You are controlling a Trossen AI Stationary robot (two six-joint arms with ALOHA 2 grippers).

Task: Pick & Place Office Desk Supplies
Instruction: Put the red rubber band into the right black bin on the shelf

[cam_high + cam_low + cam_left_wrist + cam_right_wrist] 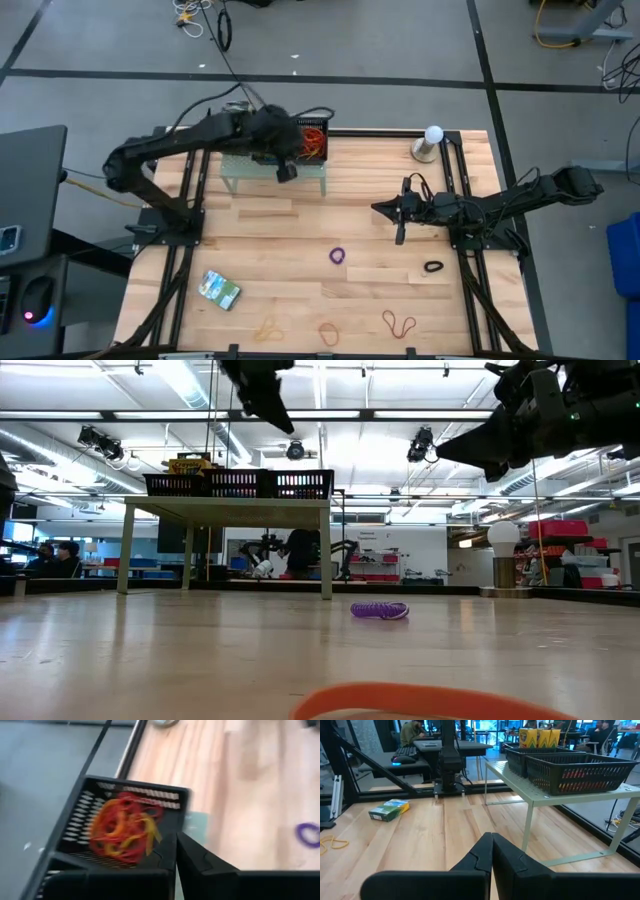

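Pale wooden slatted bench (300, 240) carrying, at its far edge, a pale-green perforated shelf (272, 176) topped with small black mesh trays (580, 772); one tray holds a tangle of red, orange and yellow rubber-band loops (122, 830). The left gripper (286, 172) hangs above that tray, fingers clenched on nothing visible. The right gripper (400, 236) waits above mid-bench, fingers likewise clenched and empty.

Supplies left on the bench: a flat green-white-blue packet (219, 289) near the left front; a purple loop (338, 256) at centre; a black loop (433, 266) to its right; tan (267, 329) and orange loops (399, 322) along the front edge.

Handling, as judged: the packet looks light and fairly stiff, best taken across its short sides. The loops are limp, stretchy and lie flat, so the fingers must pinch one strand against the wood; slipping is likely.
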